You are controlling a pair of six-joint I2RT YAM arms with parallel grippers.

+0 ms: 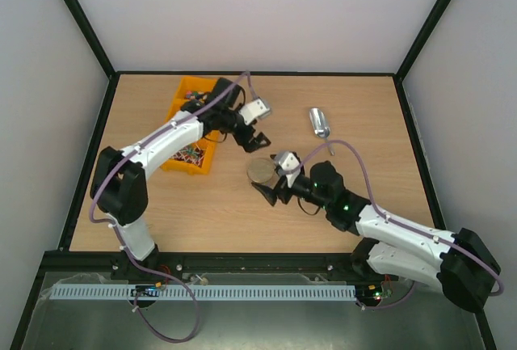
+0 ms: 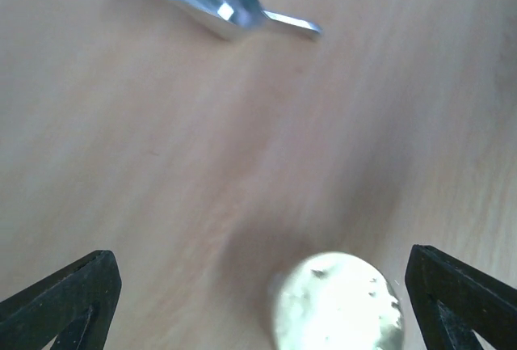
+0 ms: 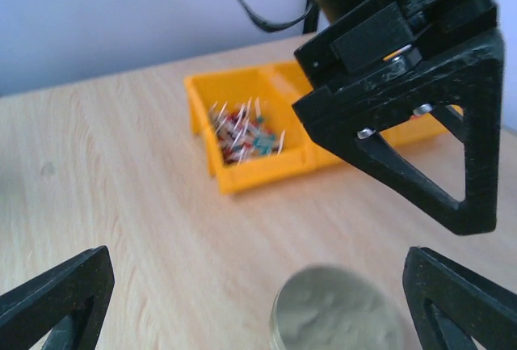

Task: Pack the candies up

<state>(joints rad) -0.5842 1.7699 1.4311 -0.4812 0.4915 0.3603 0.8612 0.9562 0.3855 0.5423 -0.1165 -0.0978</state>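
The candies (image 1: 192,93) show as tiny coloured specks in the far compartment of an orange bin (image 1: 174,112) at the table's left. A round jar with a pale metal lid (image 1: 260,170) stands mid-table. My left gripper (image 1: 252,140) hangs open just beyond it, holding nothing. In the left wrist view the lid (image 2: 335,305) sits low between that gripper's (image 2: 258,305) spread fingers. My right gripper (image 1: 271,182) is open right beside the jar on its near side. The lid (image 3: 335,314) lies between that gripper's (image 3: 258,305) fingers, untouched.
The bin's near compartment holds thin red-and-white stick pieces (image 3: 242,130). A metal scoop (image 1: 320,122) lies on the wood to the right of the jar; the left wrist view has the scoop (image 2: 218,2) at its top. The left gripper (image 3: 404,124) hangs to the right of the bin (image 3: 266,160).
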